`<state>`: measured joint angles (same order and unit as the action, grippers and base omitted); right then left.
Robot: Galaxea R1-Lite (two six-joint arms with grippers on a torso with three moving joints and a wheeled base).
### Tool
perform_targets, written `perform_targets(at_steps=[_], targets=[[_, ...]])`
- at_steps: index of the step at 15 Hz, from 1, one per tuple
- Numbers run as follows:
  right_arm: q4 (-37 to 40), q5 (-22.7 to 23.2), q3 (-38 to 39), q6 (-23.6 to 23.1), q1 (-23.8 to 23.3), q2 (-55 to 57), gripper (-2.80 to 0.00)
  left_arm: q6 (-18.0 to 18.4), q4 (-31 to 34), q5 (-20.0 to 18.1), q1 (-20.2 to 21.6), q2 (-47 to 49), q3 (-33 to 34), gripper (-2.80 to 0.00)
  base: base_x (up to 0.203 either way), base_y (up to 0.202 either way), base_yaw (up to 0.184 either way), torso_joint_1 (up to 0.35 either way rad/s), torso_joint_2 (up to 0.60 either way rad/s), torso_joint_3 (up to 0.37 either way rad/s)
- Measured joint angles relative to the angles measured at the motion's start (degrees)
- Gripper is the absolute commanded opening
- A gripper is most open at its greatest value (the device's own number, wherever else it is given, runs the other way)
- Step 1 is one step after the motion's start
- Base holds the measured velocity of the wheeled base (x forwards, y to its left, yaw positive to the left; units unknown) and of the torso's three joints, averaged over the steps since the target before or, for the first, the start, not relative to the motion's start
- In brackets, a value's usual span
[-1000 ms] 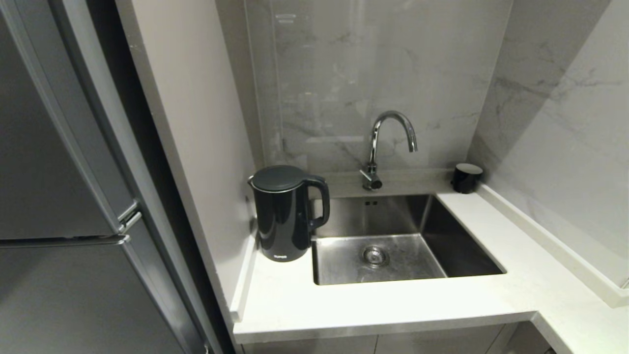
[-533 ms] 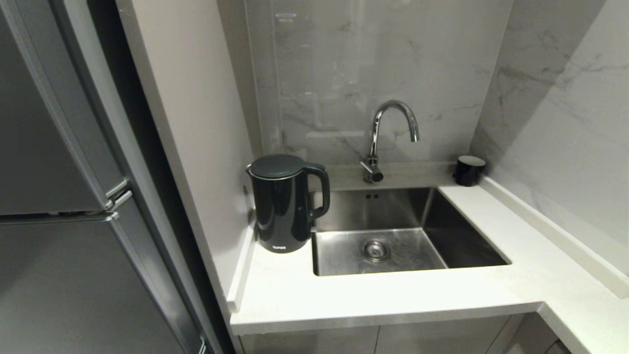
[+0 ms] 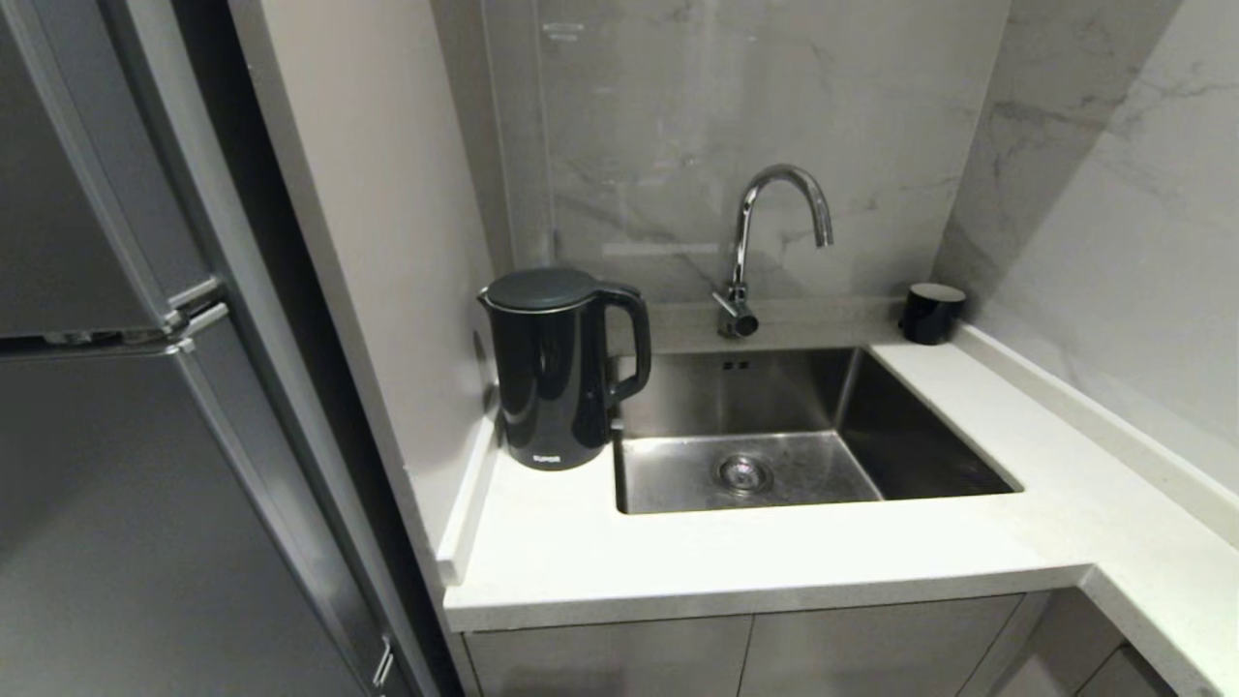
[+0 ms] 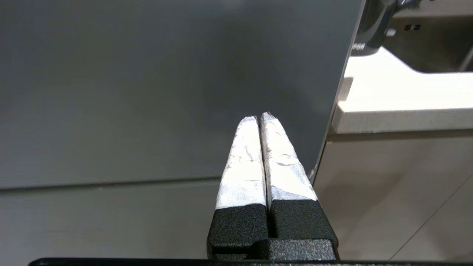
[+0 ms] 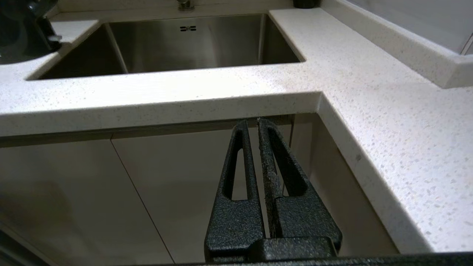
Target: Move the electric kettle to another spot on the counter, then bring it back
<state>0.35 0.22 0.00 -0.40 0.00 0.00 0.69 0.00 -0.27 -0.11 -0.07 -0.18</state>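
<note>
My head view shows the electric kettle (image 3: 559, 368) upright at the counter's (image 3: 736, 561) left edge beside the sink (image 3: 852, 426), while my wrist views show my left gripper (image 4: 259, 119) and right gripper (image 5: 252, 122) pressed closed, empty, below the counter's front edge.

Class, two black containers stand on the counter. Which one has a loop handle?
The electric kettle, the tall black jug left of the sink, against the side wall. The small black cup in the far right corner is short and shows no handle.

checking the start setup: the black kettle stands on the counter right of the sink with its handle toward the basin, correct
Not quite. The head view shows the electric kettle on the counter left of the sink, against the side panel. Its handle does point toward the basin.
</note>
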Motion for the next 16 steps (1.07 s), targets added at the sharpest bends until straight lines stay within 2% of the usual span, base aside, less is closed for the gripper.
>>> perform_targets(at_steps=[8, 16], targets=[[0.0, 0.0, 0.0, 0.0, 0.0, 0.0, -2.80, 0.0, 0.0, 0.0, 0.0, 0.0, 0.0, -2.80, 0.000, 0.000, 0.000, -0.143, 0.53, 0.381], [0.0, 0.0, 0.0, 0.0, 0.0, 0.0, -2.80, 0.0, 0.0, 0.0, 0.0, 0.0, 0.0, -2.80, 0.000, 0.000, 0.000, -0.061, 0.47, 0.396]])
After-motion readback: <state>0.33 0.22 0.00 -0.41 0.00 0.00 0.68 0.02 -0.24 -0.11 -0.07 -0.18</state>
